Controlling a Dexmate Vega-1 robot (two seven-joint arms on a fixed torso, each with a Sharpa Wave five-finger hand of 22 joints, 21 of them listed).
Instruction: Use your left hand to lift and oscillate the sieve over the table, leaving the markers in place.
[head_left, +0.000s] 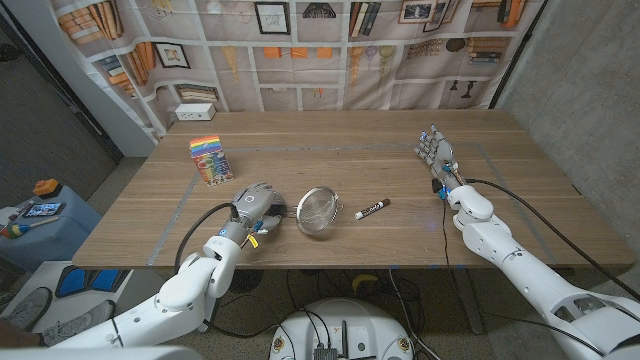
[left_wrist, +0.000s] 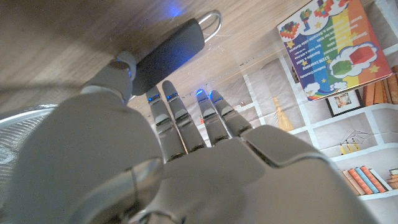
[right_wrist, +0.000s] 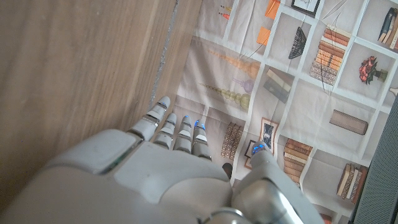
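The sieve (head_left: 319, 211) is sitting on the wooden worktop (head_left: 340, 150) near the front edge, just left of centre, its round mesh bowl tilted up and its dark handle (left_wrist: 166, 53) pointing left. The left hand (head_left: 255, 205) is lying right at that handle — in the left wrist view the thumb is touching the handle's near end while the other fingers (left_wrist: 186, 118) are stretching out straight beside it, not wrapped around it, so whether it is truly grasping the handle I cannot tell. The handle's wire loop is resting on the wood at its far end, and a slice of the mesh rim is showing beside the palm.

A single black marker (head_left: 372, 209) with a white label is lying just to the right of the sieve, close to it but apart, angled slightly away. Far on the left, a rainbow-coloured box (head_left: 210, 158) is resting on the worktop, well apart from the sieve.

Over on the right, the right hand (head_left: 437, 156) is waiting with fingers released and spread — holding nothing, pointing toward the far edge and the bookshelf-print backdrop (head_left: 330, 45).
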